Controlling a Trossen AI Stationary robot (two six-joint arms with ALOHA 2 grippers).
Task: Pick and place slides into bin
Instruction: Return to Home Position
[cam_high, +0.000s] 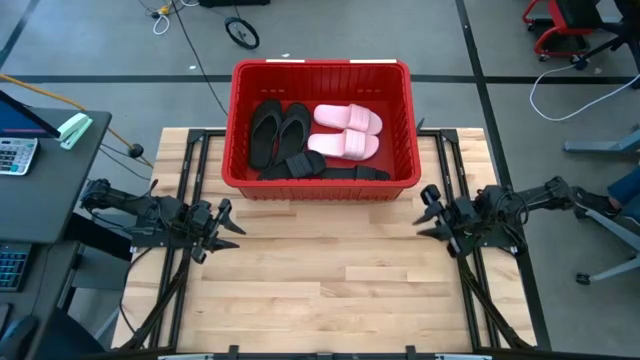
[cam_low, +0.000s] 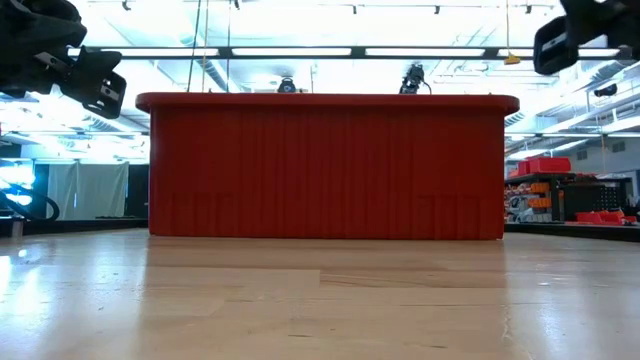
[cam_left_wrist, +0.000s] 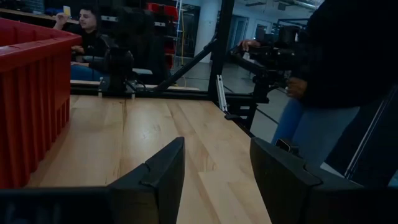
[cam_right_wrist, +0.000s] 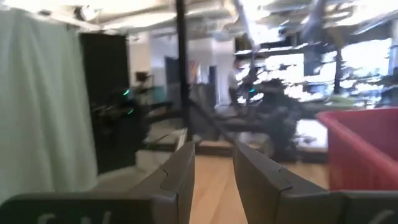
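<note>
Setting: robotics lab in an open workshop hall. Evidence:
- pale wood-plank worktable (cam_high: 330, 290) on a black metal frame (cam_left_wrist: 221, 56)
- grey concrete floor (cam_high: 350, 30) with loose cables
- long ceiling strip lights (cam_low: 300, 52)
- shelved red plastic storage boxes (cam_low: 545, 165)
- dark side desk (cam_high: 60, 190) with a grey calculator (cam_high: 15, 155)
- a seated person (cam_left_wrist: 87, 31) and a standing person (cam_left_wrist: 329, 93) beyond the table
</note>
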